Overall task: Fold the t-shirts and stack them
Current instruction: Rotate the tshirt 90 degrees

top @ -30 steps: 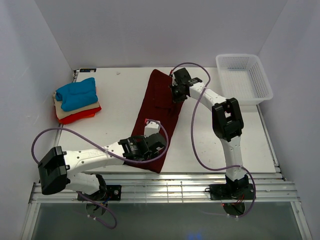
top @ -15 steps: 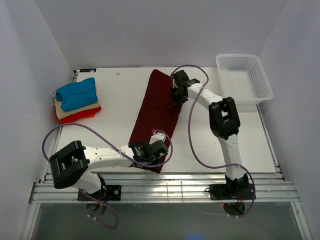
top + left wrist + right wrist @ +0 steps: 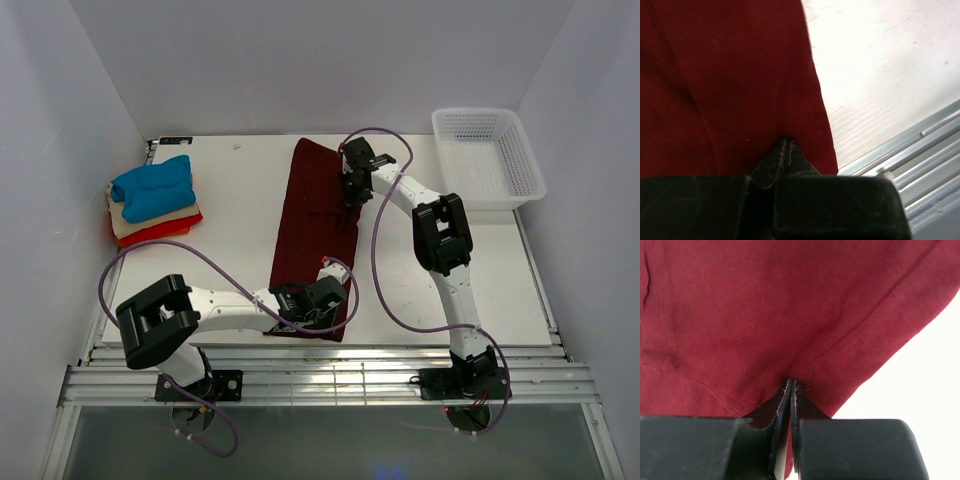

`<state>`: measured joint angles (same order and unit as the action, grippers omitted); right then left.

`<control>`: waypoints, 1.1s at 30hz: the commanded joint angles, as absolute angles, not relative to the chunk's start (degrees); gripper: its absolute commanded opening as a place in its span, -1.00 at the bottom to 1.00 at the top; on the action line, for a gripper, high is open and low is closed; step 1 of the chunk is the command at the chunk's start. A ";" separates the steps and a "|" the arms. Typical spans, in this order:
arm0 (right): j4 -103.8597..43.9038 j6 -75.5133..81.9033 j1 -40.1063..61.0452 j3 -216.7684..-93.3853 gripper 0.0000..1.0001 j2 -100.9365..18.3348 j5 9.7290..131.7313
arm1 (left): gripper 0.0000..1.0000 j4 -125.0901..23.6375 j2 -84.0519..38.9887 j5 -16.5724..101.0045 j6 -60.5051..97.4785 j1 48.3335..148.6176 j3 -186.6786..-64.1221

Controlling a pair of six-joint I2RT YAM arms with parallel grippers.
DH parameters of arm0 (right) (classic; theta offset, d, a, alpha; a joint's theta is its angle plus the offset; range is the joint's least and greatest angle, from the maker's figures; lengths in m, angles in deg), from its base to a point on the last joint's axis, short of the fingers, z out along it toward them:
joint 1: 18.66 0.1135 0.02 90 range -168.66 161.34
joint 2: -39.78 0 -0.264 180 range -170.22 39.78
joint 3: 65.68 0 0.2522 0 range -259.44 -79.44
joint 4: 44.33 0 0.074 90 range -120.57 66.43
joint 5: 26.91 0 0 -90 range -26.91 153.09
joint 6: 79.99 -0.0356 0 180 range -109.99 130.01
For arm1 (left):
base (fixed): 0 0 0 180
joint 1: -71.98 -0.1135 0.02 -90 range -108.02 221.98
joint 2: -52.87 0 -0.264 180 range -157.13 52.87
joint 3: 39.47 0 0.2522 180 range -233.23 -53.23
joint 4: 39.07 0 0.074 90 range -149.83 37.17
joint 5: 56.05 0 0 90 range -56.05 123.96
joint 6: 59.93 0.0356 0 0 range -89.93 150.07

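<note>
One maroon t-shirt (image 3: 312, 230) lies stretched long down the middle of the surface (image 3: 230, 260). Two tools pinch it tight: the left tool (image 3: 318, 302) at its near edge, the right tool (image 3: 351, 192) at its far right side. Three folded ones are stacked at the left: blue shirt (image 3: 152, 187) over beige shirt (image 3: 125, 222) over red-orange shirt (image 3: 165, 232). One white basket (image 3: 490, 155) stands far right.

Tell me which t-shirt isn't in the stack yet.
The dark maroon t-shirt: it lies stretched long in the middle, held by the left gripper and right gripper; the blue, beige and red-orange t-shirts are piled at the left.
</note>
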<state>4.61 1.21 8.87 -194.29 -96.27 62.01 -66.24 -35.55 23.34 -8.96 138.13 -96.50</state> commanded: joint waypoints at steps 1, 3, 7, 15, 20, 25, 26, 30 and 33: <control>7.48 1.31 8.41 -197.91 -0.84 -101.02 62.47 | -1.00 -65.14 -38.88 29.47 -7.64 138.24 -96.64; 7.83 1.48 8.33 -199.84 -0.85 -102.42 64.93 | -1.00 -64.35 -39.58 31.31 -7.46 138.25 -97.44; 7.84 1.66 7.97 -201.34 -0.83 -103.83 67.57 | -1.00 -62.94 -40.29 33.69 -6.94 138.60 -98.93; 6.35 2.18 7.36 -201.96 -0.78 -105.24 73.11 | -1.00 -63.37 -41.70 31.33 -4.92 138.69 -101.83; 4.14 5.87 6.83 -202.40 -0.56 -97.87 69.35 | -0.68 -68.81 -38.45 14.95 -2.02 138.69 -108.15; 3.00 9.83 6.83 -195.04 -0.23 -79.63 59.06 | 0.04 -70.49 -33.18 0.75 5.18 138.42 -119.75; 3.09 9.75 6.83 -192.84 -0.19 -76.70 57.05 | 0.17 -71.19 -31.69 -2.49 5.63 138.33 -121.16; 4.14 6.51 7.53 -177.65 -0.12 -62.99 57.72 | 0.24 -83.29 -30.36 -5.42 -1.02 137.10 -125.83; 4.41 2.55 10.42 -162.89 -0.06 -53.76 57.99 | 0.23 -92.54 -28.53 -1.67 -10.17 137.10 -121.02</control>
<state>3.08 6.04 7.58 -172.26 -57.89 59.14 -78.35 -29.91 -0.52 -2.16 137.49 -124.93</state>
